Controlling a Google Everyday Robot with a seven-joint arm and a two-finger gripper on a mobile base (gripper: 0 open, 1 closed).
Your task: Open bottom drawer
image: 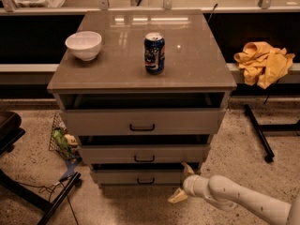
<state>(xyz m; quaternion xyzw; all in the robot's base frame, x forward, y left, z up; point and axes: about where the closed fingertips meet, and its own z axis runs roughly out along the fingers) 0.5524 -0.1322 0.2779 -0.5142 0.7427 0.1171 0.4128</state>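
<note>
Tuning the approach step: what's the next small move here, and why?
Probably slide the gripper left to the black handle of the bottom drawer. It hangs open at the right end of the drawer front, beside the handle and holding nothing, so it cannot pull yet.
</note>
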